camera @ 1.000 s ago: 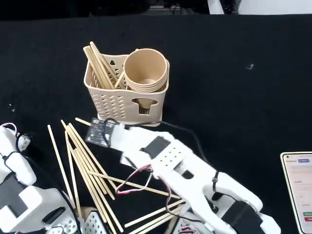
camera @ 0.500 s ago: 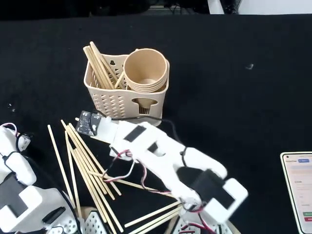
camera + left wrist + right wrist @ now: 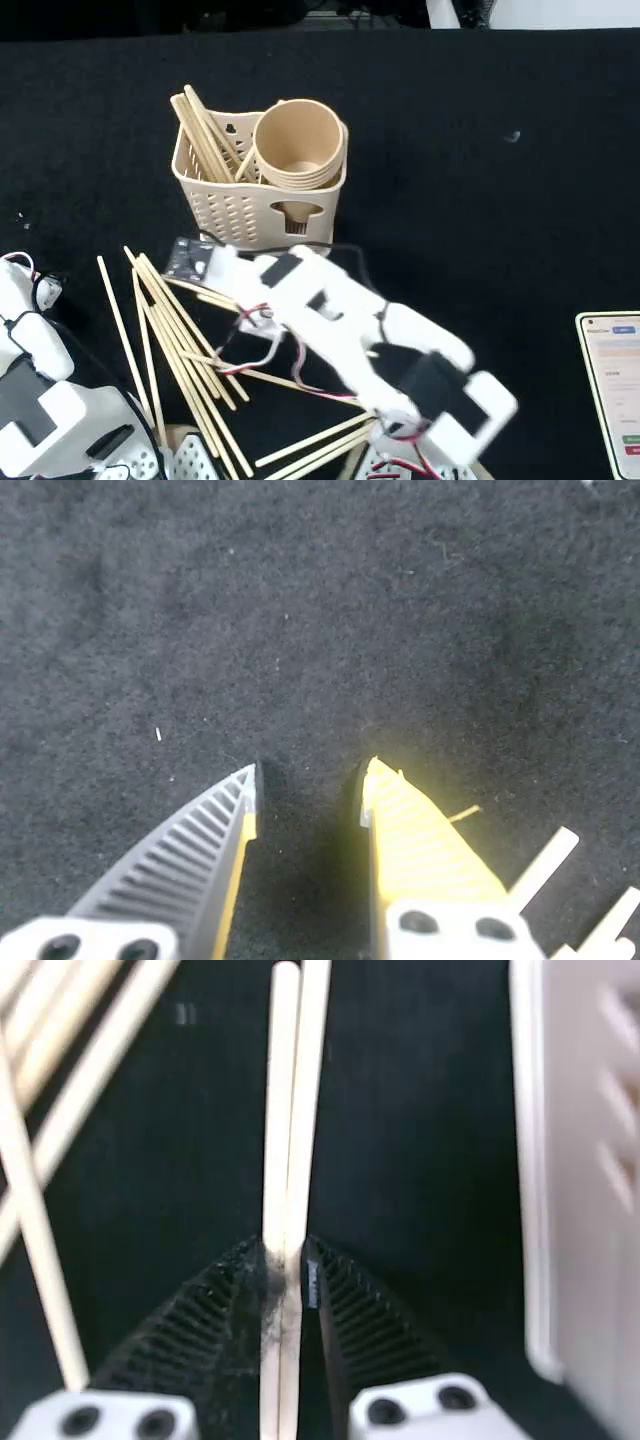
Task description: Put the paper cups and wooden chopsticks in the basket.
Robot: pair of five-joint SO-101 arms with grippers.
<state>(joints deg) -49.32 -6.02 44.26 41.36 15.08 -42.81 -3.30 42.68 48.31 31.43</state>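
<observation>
A cream slotted basket (image 3: 240, 208) stands at the back of the black table, holding stacked paper cups (image 3: 298, 145) and several wooden chopsticks (image 3: 205, 135). More chopsticks (image 3: 180, 340) lie scattered in front of it to the left. My right arm (image 3: 320, 310) stretches from the front toward them. In its wrist view the right gripper (image 3: 284, 1257) is shut on a pair of chopsticks (image 3: 292, 1110), with the basket wall (image 3: 575, 1160) close beside. My left gripper (image 3: 305, 780) is open over bare cloth, with nothing between its fingers, and its arm (image 3: 40, 400) sits at the front left.
A phone (image 3: 612, 385) lies at the table's right edge. Chopstick ends (image 3: 545, 865) poke in beside the left gripper. Bare black cloth spreads right of the basket and behind it.
The right arm's wrist end shifted left along the basket's front and then slightly back toward the loose chopsticks. Its rear links swung round and moved left. The left arm stayed still.
</observation>
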